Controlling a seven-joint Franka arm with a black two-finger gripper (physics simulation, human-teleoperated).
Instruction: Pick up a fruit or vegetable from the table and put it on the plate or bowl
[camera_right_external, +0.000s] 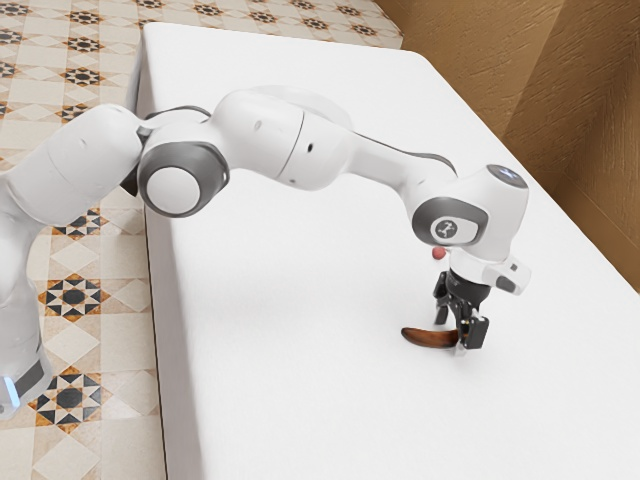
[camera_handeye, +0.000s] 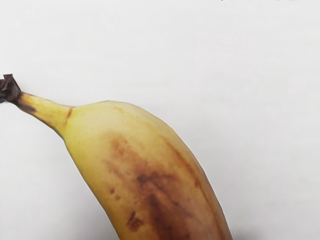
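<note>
A brown-mottled banana (camera_right_external: 425, 337) lies flat on the white worktop (camera_right_external: 300, 380), toward the exterior view's right and well away from the front edge, with bare surface all round it. That makes it an easy pick from straight above, and I judge that is why the arm (camera_right_external: 300, 150) arches over and points its wrist straight down. The hand (camera_right_external: 463, 333) is right down at worktop level, over the end of the fruit that points toward the exterior view's right, while the rest of the banana trails away toward the left.

From the wrist camera the banana (camera_handeye: 150, 185) looms just under the hand, yellow with dark bruising along its belly. Its stem (camera_handeye: 35, 107) and blackened tip reach away across the plain worktop (camera_handeye: 225, 75). The fruit seems to be resting on the surface, not lifted.

The hand is low enough to take the banana, but from where I stand I cannot tell whether it has gripped it. The banana has yet to be carried to a plate or bowl.
</note>
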